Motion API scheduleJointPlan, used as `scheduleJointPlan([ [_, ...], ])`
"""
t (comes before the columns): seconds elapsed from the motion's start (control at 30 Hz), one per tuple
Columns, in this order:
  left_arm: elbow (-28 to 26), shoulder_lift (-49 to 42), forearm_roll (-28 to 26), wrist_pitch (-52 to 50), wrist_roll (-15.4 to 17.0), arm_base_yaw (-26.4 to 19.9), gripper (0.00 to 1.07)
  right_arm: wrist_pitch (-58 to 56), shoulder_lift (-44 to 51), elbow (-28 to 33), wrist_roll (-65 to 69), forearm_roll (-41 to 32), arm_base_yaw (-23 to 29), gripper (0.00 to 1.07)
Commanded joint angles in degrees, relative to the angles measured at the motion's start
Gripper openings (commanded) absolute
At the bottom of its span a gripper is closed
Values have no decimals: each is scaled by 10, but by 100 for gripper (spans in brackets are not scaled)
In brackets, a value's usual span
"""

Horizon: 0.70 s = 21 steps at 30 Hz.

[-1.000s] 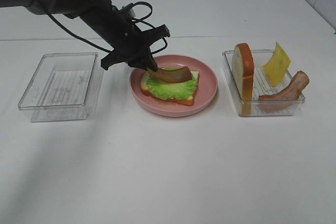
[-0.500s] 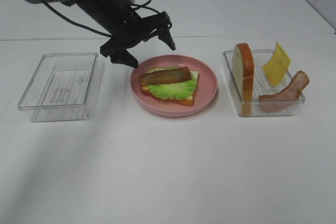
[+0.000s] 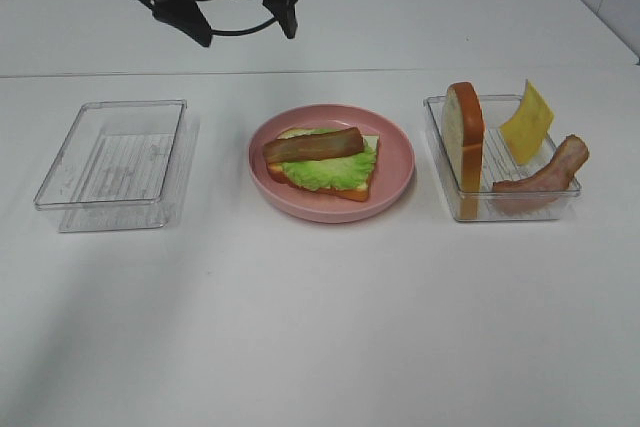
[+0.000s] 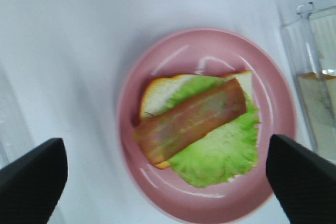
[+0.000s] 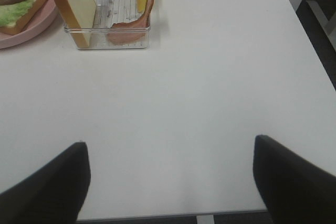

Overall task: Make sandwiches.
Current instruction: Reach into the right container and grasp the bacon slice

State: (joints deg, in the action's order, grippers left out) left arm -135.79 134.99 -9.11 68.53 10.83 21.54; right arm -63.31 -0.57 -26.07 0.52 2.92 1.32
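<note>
The partly built sandwich (image 3: 322,159) lies on the pink plate (image 3: 395,173): one bread slice, a green lettuce leaf and a brown bacon strip (image 4: 190,119) across the top. My left gripper (image 3: 240,21) hangs open and empty, high above the table behind the plate. In the left wrist view its black fingers (image 4: 31,179) frame the plate from above. Over bare table near the front right edge, my right gripper (image 5: 170,179) is open and holds nothing; the exterior view does not show it.
A clear tray (image 3: 440,162) right of the plate holds an upright bread slice (image 3: 463,135), a yellow cheese square (image 3: 527,123) and a bacon strip (image 3: 546,175). Another clear tray (image 3: 112,162) stands empty on the left. The table's right edge (image 5: 302,40) is close to the right arm.
The left gripper opened and let go of the bacon strip, which now lies flat on the lettuce. It then rose and pulled back behind the plate. The right arm stayed still.
</note>
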Motion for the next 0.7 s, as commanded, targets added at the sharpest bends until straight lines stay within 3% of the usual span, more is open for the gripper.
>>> scheduleJointPlan([
  [0.03, -18, -26, 40, 69, 2, 1, 95, 3, -2, 2, -5, -1, -3, 83],
  [0.23, -18, -58, 45, 69, 0, 1, 95, 3, -2, 2, -5, 0, -3, 83],
  [0.4, 17, -99, 65, 69, -1, 1, 95, 3, -2, 2, -5, 0, -3, 83],
  [0.47, 68, -135, 84, 69, -1, 1, 95, 3, -2, 2, -5, 0, -3, 83],
  [0.5, 68, -135, 84, 69, -1, 1, 95, 3, -2, 2, -5, 0, -3, 83],
  [0.57, 133, -179, 106, 69, -11, 1, 95, 3, -2, 2, -5, 0, -3, 83],
  [0.6, 133, -179, 106, 69, -11, 1, 95, 3, -2, 2, -5, 0, -3, 83],
  [0.63, 180, -207, 123, 69, -16, 1, 95, 3, -2, 2, -5, 0, -3, 83],
  [0.67, 180, -207, 123, 69, -16, 1, 95, 3, -2, 2, -5, 0, -3, 83],
  [0.7, 221, -241, 142, 69, -16, -1, 95, 3, -2, 2, -5, 0, -3, 83],
])
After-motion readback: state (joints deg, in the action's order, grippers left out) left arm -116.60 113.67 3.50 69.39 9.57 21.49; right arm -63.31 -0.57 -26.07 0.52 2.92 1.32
